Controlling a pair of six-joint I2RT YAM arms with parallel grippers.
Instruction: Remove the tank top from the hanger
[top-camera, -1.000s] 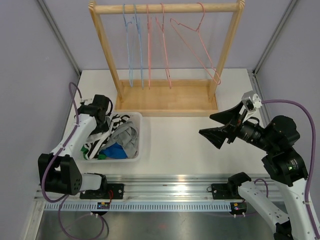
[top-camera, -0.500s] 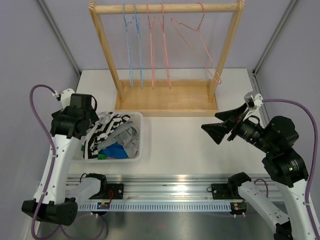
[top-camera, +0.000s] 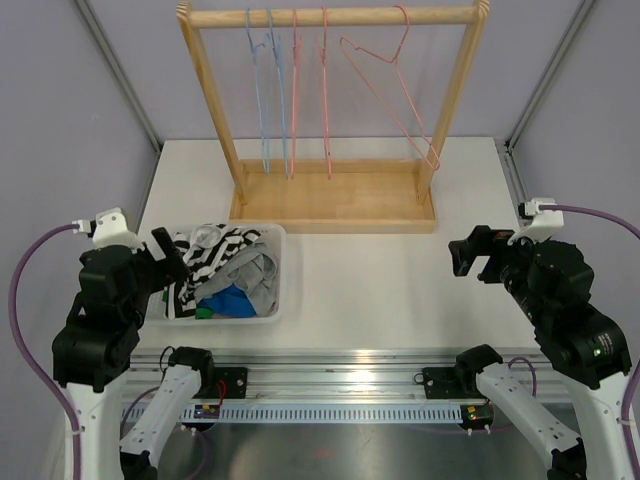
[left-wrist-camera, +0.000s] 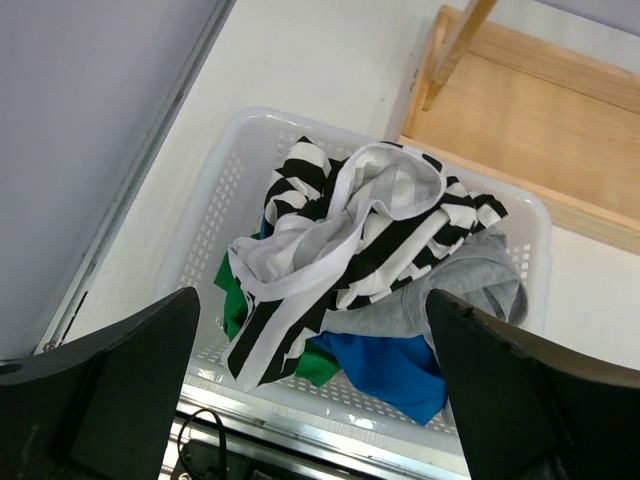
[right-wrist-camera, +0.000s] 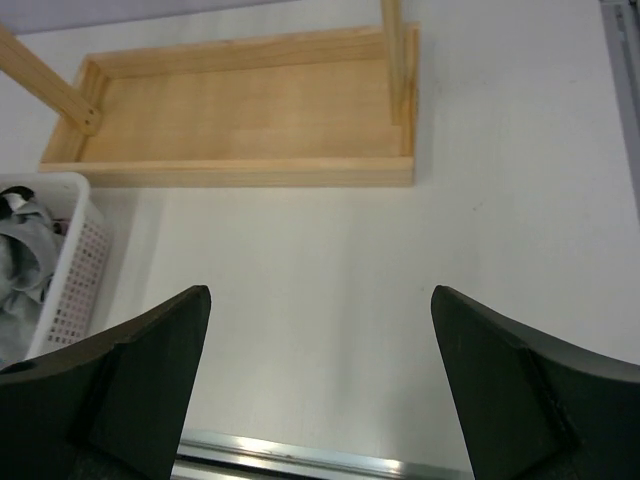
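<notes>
Tank top: the black-and-white striped cotton tank top (left-wrist-camera: 400, 235) lies crumpled on top of the clothes in the white perforated plastic basket (left-wrist-camera: 215, 215), off any hanger
Its axis: no clean long axis; a white-trimmed loop runs from the basket's far side toward its near-left corner
Rack: the pale wooden clothes rack (top-camera: 335, 195) stands just beyond the basket's far-right corner, and its thin wire hangers (top-camera: 326, 100) all look bare
Left gripper: the left gripper (left-wrist-camera: 310, 300) hangs over the basket's near side with its fingers spread wide and nothing between them; the tank top lies directly below and ahead of it
Right gripper: the right gripper (right-wrist-camera: 320, 292) is well to the right of the basket over the white table (right-wrist-camera: 320, 250), also wide open and empty
Nearer arm: the left, by far
Stage: judging by the bare hangers, the removal looks finished
Room: open table to the basket's right; a side wall close on its left
</notes>
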